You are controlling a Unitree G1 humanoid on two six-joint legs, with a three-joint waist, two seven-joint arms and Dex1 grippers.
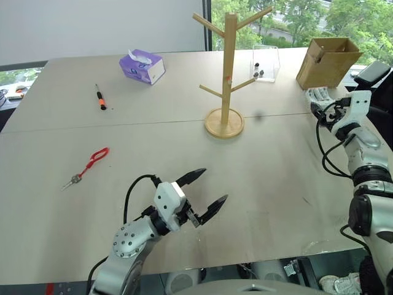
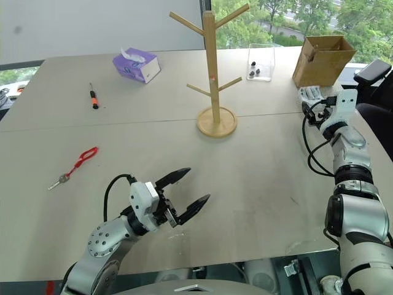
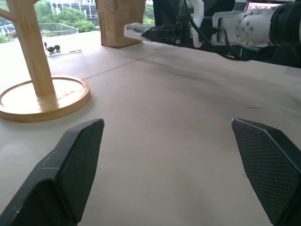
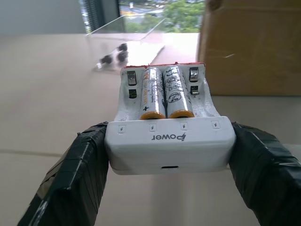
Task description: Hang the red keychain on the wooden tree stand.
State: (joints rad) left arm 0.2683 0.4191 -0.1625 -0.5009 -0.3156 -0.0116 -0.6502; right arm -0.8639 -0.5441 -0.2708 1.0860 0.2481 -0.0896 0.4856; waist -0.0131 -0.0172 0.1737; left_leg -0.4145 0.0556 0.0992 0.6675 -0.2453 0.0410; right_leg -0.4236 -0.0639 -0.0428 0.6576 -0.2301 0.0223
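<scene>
Two jaws are reporting differently: the left gripper is standing fully open and empty, while the right gripper is clamping a white battery charger. The red keychain is lying on the worktop, well outside the left jaws; the wooden tree stand is standing ahead of them. Approach the strap low, jaws straddling it.

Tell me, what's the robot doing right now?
Left gripper open, empty. Right gripper shut on battery charger. Red keychain flat on table, unhung. Wooden tree stand unobstructed.
</scene>
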